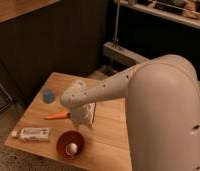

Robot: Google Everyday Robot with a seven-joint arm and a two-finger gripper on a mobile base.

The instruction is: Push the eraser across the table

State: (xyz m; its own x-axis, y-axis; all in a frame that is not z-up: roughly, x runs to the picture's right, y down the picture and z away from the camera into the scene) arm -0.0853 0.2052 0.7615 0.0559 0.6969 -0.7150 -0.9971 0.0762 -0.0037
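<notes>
The eraser (94, 114) seems to be the thin dark strip at centre-left of the frame, on the table (113, 137), just right of the gripper (83, 121). The gripper hangs low over the table, part open and empty. A carrot (57, 115) lies just left of it, a bowl (70, 144) below, and a tube (34, 133) at lower left.

End effector (82, 116) over wooden surface (107, 144), carrot (57, 115) just beside at 9 o'clock, bowl (60, 143) at 7 o'clock
</notes>
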